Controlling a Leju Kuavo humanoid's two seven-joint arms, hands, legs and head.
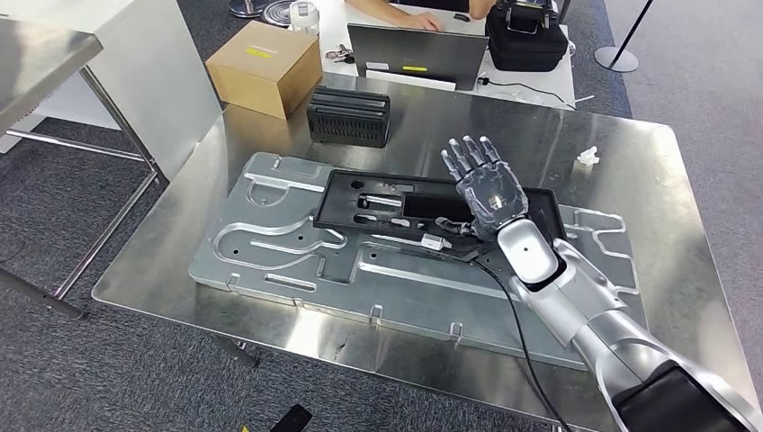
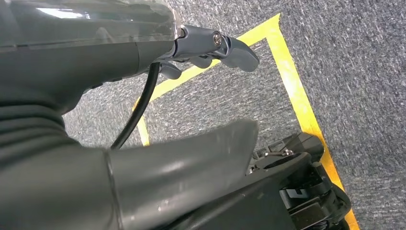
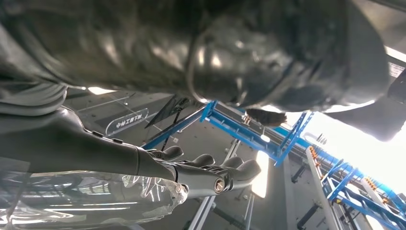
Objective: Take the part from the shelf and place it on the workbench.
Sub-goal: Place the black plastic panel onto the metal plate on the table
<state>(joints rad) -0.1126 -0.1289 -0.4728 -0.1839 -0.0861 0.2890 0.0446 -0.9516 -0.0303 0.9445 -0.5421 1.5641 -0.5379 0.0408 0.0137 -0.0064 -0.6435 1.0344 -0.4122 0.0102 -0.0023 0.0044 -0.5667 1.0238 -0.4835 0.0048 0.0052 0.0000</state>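
The right robot hand point(image 1: 486, 187), fingers spread and empty, hovers over the black part point(image 1: 378, 202) on the workbench point(image 1: 630, 171).

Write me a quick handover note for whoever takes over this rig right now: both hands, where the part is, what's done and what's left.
Right hand: open, fingers spread, palm facing away, raised above the workbench and holding nothing.
Left hand: hangs at the robot's side over grey carpet with yellow floor tape; nothing seen in it, though its fingers are mostly hidden.
Part: the black part lies flat on the large grey metal plate on the workbench, beneath the right hand.
Done: the part appears placed and released.
Left: probably only drawing the right arm back; check that the part sits where wanted.
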